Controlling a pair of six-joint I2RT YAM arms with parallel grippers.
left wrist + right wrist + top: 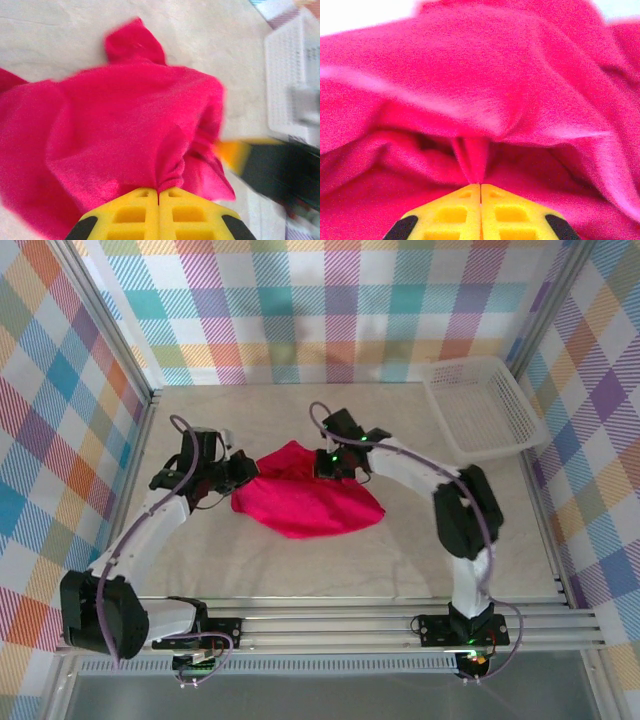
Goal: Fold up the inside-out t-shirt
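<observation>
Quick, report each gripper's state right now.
Left gripper: jaws shut, pinching the t-shirt.
Right gripper: jaws shut, pinching a fold of the t-shirt.

The top camera looks down from behind, the whole table [400,560] in frame. Each wrist camera looks along its yellow fingers [131,215], pressed close to the t-shirt [305,502] all three share.

Bright, even light from overhead, shadows faint. Crisp from above. Right of the left fingers [130,215], heavy motion smear across the white mesh basket [287,75]. Beyond the right fingers [515,215], soft-focus t-shirt [480,75], blown-out white at top.
</observation>
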